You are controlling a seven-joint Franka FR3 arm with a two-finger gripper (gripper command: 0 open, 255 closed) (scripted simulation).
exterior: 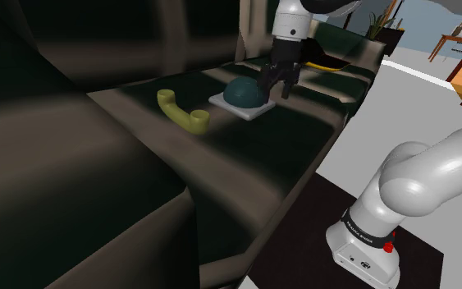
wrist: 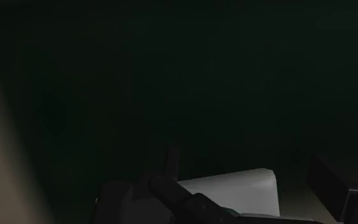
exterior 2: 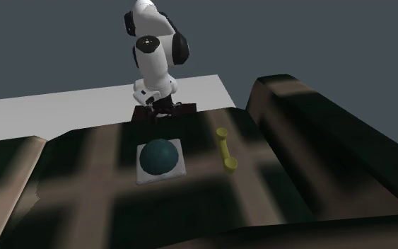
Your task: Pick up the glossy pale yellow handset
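The glossy pale yellow handset [exterior: 183, 112] lies on the dark checked sofa seat [exterior: 245, 156], towards the shoulder view's left of a teal dome [exterior: 244, 93] on a white square plate [exterior: 253, 110]. My black gripper [exterior: 276, 89] hangs open just over the dome's far right side, well over a hand's width from the handset and touching nothing. From the second exterior view the handset [exterior 2: 224, 148] rests to the right of the dome [exterior 2: 158, 157], with the arm [exterior 2: 153, 56] behind. Between my spread fingers [wrist: 330, 181] a corner of the white plate [wrist: 247, 188] shows.
The sofa's tall backrest [exterior: 48, 164] rises along the shoulder view's left, close behind the handset. An armrest [exterior 2: 10, 177] bounds the seat on the second exterior view's left. A dark cushion with a yellow item [exterior: 327, 61] sits past the gripper. The stand [exterior: 360, 246] is lower right.
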